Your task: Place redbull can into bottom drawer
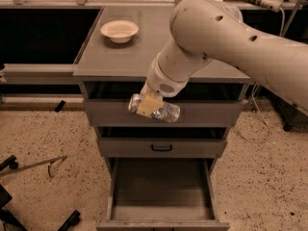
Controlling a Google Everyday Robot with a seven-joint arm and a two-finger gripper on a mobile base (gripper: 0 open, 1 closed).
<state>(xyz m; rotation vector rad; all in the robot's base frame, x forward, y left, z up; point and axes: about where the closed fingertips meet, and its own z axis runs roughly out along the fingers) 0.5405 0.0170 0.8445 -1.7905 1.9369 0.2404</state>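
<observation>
My gripper [150,105] is shut on the redbull can [166,112], a slim silver can held lying on its side. It hangs in the air in front of the top drawer's face, above and behind the pulled-out bottom drawer [161,189]. The bottom drawer stands open with a plain grey interior and nothing in it. My large white arm [221,37] reaches in from the upper right across the cabinet top.
A cream bowl [119,31] sits on the grey cabinet top [110,57] at the back left. The middle drawer [161,147] with a black handle is closed. Black chair legs [14,196] lie on the speckled floor at left. A cable [257,124] trails at right.
</observation>
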